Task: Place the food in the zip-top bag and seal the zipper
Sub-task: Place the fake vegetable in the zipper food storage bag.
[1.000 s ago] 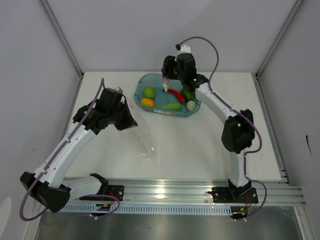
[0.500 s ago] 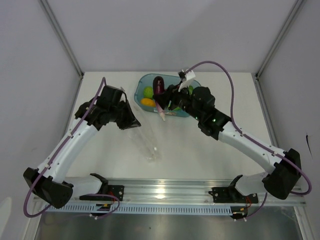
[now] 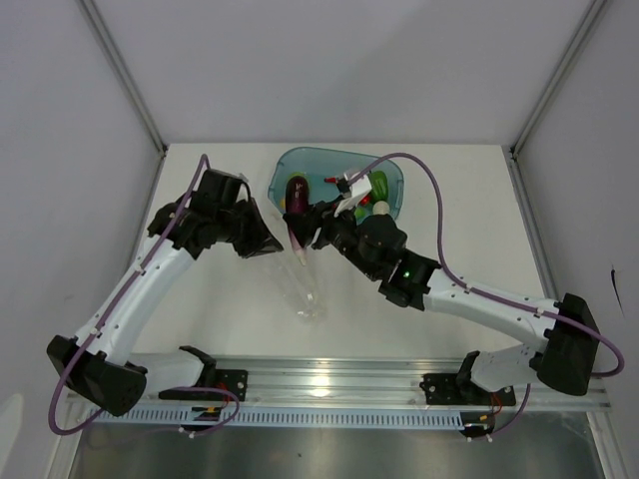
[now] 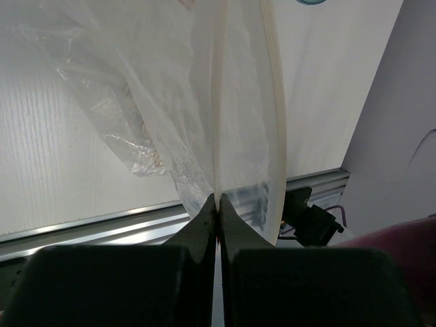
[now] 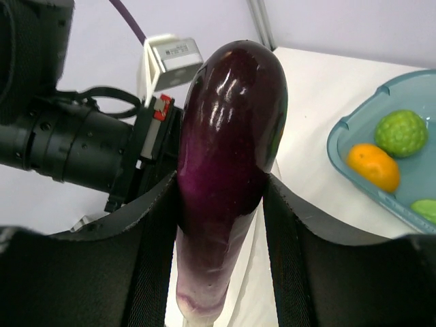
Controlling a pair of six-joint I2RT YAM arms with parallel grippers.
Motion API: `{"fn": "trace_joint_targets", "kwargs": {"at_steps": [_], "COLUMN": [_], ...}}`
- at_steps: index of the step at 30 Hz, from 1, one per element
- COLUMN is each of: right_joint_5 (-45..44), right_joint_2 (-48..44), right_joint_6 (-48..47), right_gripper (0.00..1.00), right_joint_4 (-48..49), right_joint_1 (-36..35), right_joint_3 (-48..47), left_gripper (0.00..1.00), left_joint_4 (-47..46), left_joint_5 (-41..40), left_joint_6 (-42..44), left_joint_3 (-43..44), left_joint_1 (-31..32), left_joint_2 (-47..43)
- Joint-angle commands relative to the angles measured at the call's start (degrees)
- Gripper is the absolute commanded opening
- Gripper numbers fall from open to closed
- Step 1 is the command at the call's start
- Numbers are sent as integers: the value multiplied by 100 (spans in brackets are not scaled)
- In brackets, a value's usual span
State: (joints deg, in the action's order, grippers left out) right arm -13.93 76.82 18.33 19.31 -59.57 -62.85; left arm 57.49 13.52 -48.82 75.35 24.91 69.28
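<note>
My right gripper (image 3: 303,215) is shut on the purple eggplant (image 3: 297,194), which fills the right wrist view (image 5: 228,157), and holds it above the mouth of the clear zip-top bag (image 3: 296,279). My left gripper (image 3: 262,242) is shut on the bag's mouth edge and holds it lifted; the left wrist view shows the bag (image 4: 204,116) hanging from the closed jaws, with the zipper strip (image 4: 276,122) curving open. The other food lies in the teal tray (image 3: 391,180): a green piece (image 5: 401,133), an orange piece (image 5: 372,165), and the red chili, mostly hidden.
The teal tray stands at the back centre of the white table. An aluminium rail (image 3: 329,384) runs along the near edge. Grey walls close in the left, right and back sides.
My right arm has lifted the eggplant out of the tray and swung it left and nearer, over the bag's mouth. My left gripper has kept its hold on the bag.
</note>
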Motion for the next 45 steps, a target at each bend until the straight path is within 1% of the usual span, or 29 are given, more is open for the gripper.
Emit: {"fn": "trace_joint_targets", "kwargs": {"at_steps": [1, 6, 12, 15, 18, 20, 22, 23, 24, 26, 27, 29, 30, 31, 32, 33, 37, 43, 45], "right_joint_5": [-689, -856, -1102, -1243, -1191, -1191, -1182, -1182, -1191, -1121, -1051, -1041, -945, -918, -909, -909, -918, -787, -673], "right_joint_2": [-9, 123, 281, 316, 299, 272, 202, 185, 167, 150, 158, 184, 193, 237, 263, 290, 334, 255, 185], "right_joint_6": [-14, -57, -303, -479, -558, -576, -628, -646, -655, -707, -725, -708, -716, -751, -743, -734, -699, -760, -691], "right_gripper": [0, 0, 0, 0, 0, 2, 8, 14, 28, 37, 48, 61, 74, 77, 83, 85, 86, 85, 84], "right_joint_4": [565, 714, 794, 426, 40, -111, -261, -322, -497, -621, -726, -823, -893, -920, -973, -1069, -1219, -1386, -1456], "right_joint_1": [-186, -336, -573, -687, -714, -731, -766, -784, -784, -784, -784, -784, -784, -784, -784, -775, -714, -310, -64], "right_joint_3": [176, 264, 431, 405, 379, 388, 431, 431, 405, 370, 326, 291, 273, 212, 160, 107, -183, -780, -1053], "left_gripper": [1, 0, 1, 1, 1, 1, 1, 1, 1, 1, 1, 1, 1, 1, 1, 1, 1, 1, 1], "left_joint_4": [-230, -431, -379, -388, -415, -449, -467, -502, -502, -511, -546, -555, -573, -599, -608, -608, -599, -546, -538], "left_joint_5": [195, 335, 353, 388, 406, 406, 371, 380, 406, 441, 459, 476, 494, 529, 538, 538, 520, 371, 344], "left_joint_6": [-163, -286, -295, -277, -251, -225, -216, -207, -198, -198, -190, -172, -163, -146, -146, -137, -102, -14, 21], "left_joint_3": [50, -108, -135, -196, -284, -372, -468, -486, -504, -530, -548, -557, -557, -548, -557, -565, -566, -592, -592], "left_joint_1": [-65, -91, -144, -188, -205, -223, -232, -241, -249, -258, -258, -258, -258, -258, -258, -258, -258, -258, -258], "left_joint_2": [-72, -151, -221, -274, -327, -380, -406, -432, -432, -424, -424, -424, -432, -441, -450, -450, -485, -503, -485]}}
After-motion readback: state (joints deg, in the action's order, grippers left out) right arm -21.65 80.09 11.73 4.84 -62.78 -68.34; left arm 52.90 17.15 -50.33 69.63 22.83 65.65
